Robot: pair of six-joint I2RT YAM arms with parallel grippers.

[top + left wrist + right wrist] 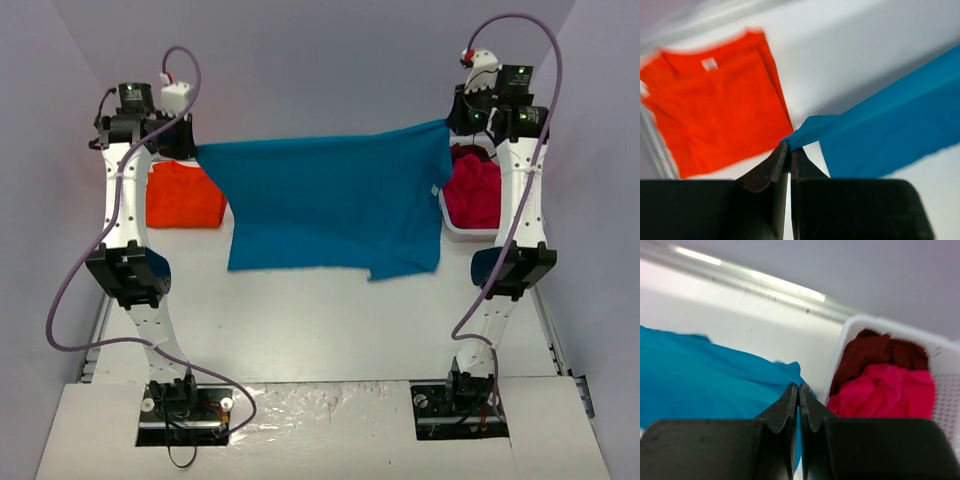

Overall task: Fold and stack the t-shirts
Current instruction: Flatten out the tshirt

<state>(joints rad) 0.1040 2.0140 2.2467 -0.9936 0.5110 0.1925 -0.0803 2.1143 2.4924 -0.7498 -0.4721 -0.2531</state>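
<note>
The teal-blue t-shirt is spread wide across the far middle of the bench, held up by its upper edge between the two arms. Its top edge runs nearly straight from left to right, and the rest of the cloth falls toward the near side. A short sleeve hangs lowest at the right. I cannot tell whether the lower hem touches the bench.

The left end effector has its fingers pressed together on the shirt's left corner, which bunches into a narrow fold at the tips. The right end effector is likewise clamped on the right corner, with blue cloth showing in the thin slit between its fingers.

An orange t-shirt lies folded flat on the bench at the far left, just beside the held corner, with a small white neck label showing on top.

At the far right a white slotted basket sits on the bench, next to the right end effector. Inside it, a crumpled magenta-pink t-shirt is heaped on the near side and a dark red t-shirt is bunched behind it.
</note>
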